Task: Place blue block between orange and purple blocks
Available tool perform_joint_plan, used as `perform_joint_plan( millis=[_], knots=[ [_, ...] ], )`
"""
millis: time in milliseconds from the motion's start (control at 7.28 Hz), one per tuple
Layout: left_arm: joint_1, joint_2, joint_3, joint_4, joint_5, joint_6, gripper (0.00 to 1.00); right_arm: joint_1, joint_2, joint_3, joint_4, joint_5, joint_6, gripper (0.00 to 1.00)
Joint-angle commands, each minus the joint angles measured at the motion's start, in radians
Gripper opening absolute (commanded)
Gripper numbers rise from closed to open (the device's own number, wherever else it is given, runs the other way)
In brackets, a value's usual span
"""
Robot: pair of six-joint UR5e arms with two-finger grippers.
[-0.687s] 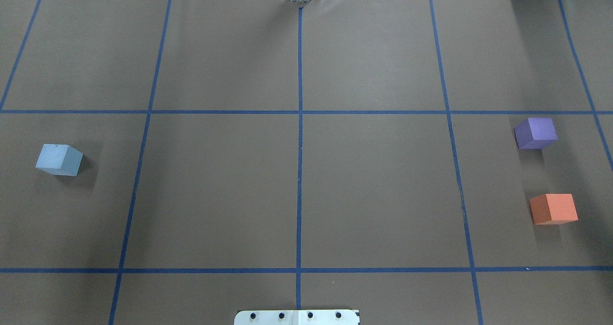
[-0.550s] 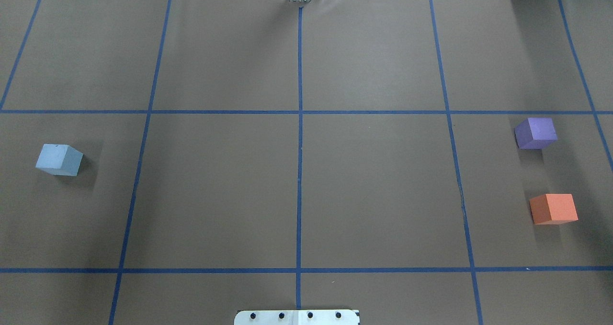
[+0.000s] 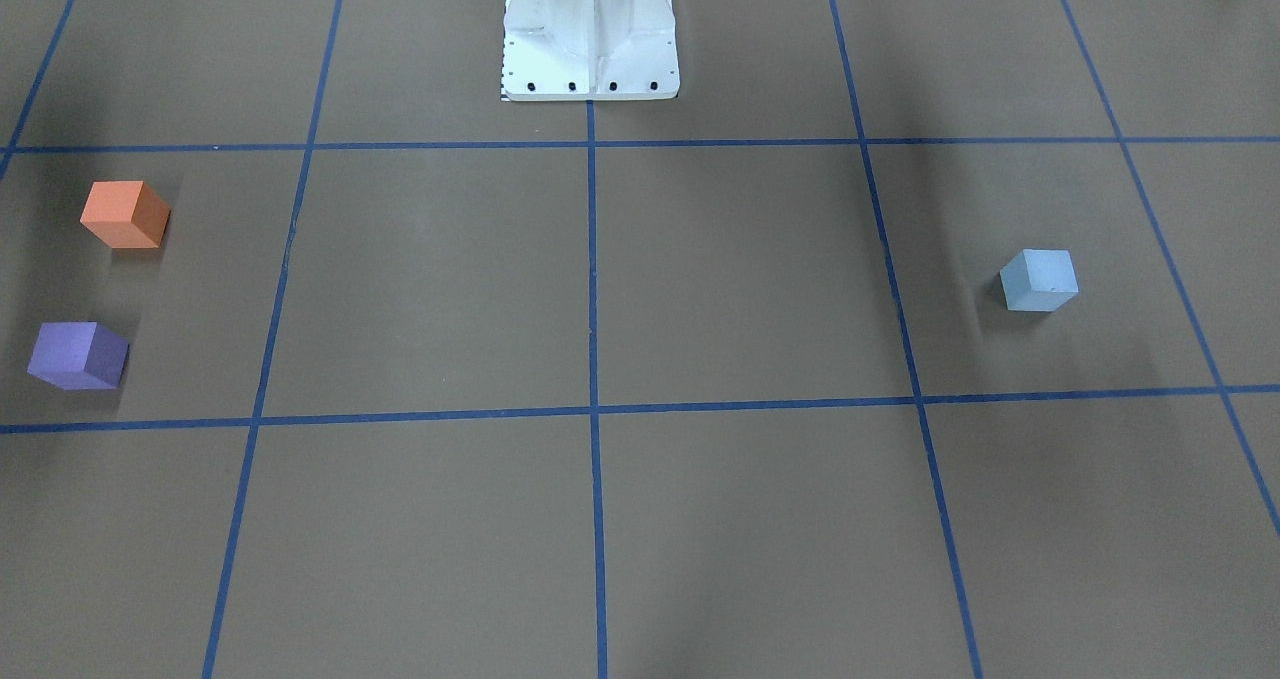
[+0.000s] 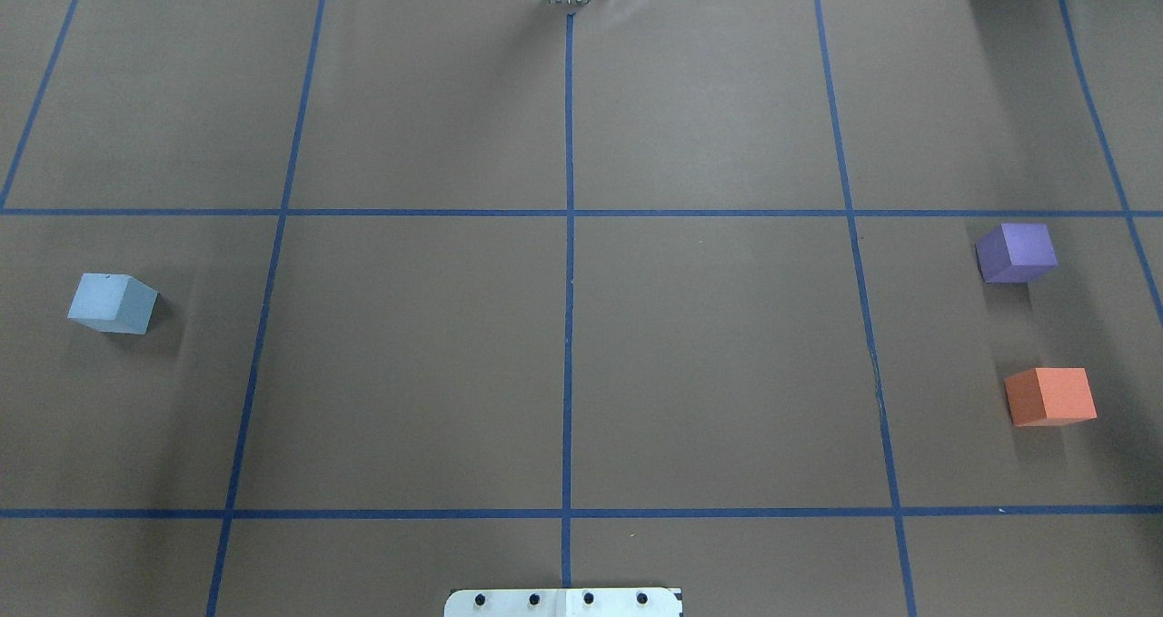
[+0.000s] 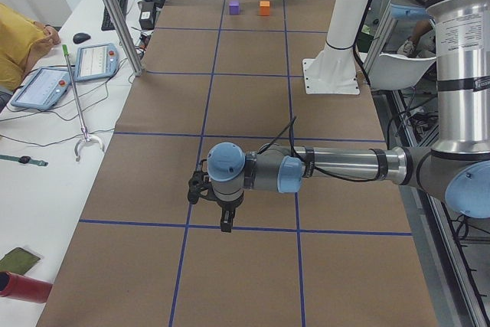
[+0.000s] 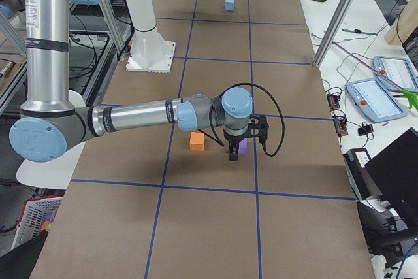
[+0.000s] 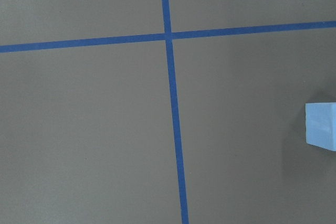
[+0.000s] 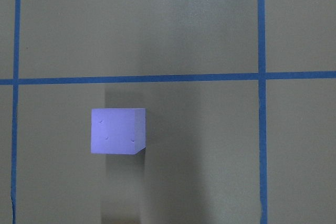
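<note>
1. The surface (image 4: 709, 353) is covered in brown paper, and blue tape lines (image 4: 569, 326) divide it into a grid. A white base plate (image 3: 590, 29) stands at the robot's edge of the surface.
2. We find the blue block (image 4: 111, 303) on the robot's left side of the surface. It rests flat, alone in its grid cell, and is well apart from the other two blocks.
3. In the left wrist view the blue block is cut off by the right edge of the picture, some way from a crossing of two tape lines.
4. The purple block (image 4: 1016, 252) and the orange block (image 4: 1050, 396) stand on the robot's right side and share one grid cell. They are near each other but apart, with a gap of brown paper between them. The purple block is the farther of the two from the robot.
5. The left pincer (image 5: 225, 227) hangs above the surface, pointing down, at the end of an arm stretched out low and level. We see it only from the side and cannot tell whether its fingers are apart or together.
6. The right pincer (image 6: 233, 157) also points down. In the right side view it stands in front of the purple block, with the orange block just beside it. We cannot tell its state either.
7. The right wrist view looks straight down on the purple block.
</note>
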Motion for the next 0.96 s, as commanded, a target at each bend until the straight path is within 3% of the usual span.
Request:
perform_joint_plan(
  millis=[0,550,824],
  knots=[
    [0.003,0.002,-0.002,-0.022,-0.001,0.004,1.0,0.0,-0.034,0.007,0.016,-0.003,0.0,1.0],
    [0.007,0.004,-0.004,-0.068,-0.001,-0.005,1.0,-0.002,-0.042,0.002,0.021,-0.001,0.0,1.0],
    [0.068,0.002,-0.005,-0.07,-0.007,-0.075,1.0,-0.003,-0.042,-0.005,0.026,0.002,0.001,1.0]
  ],
)
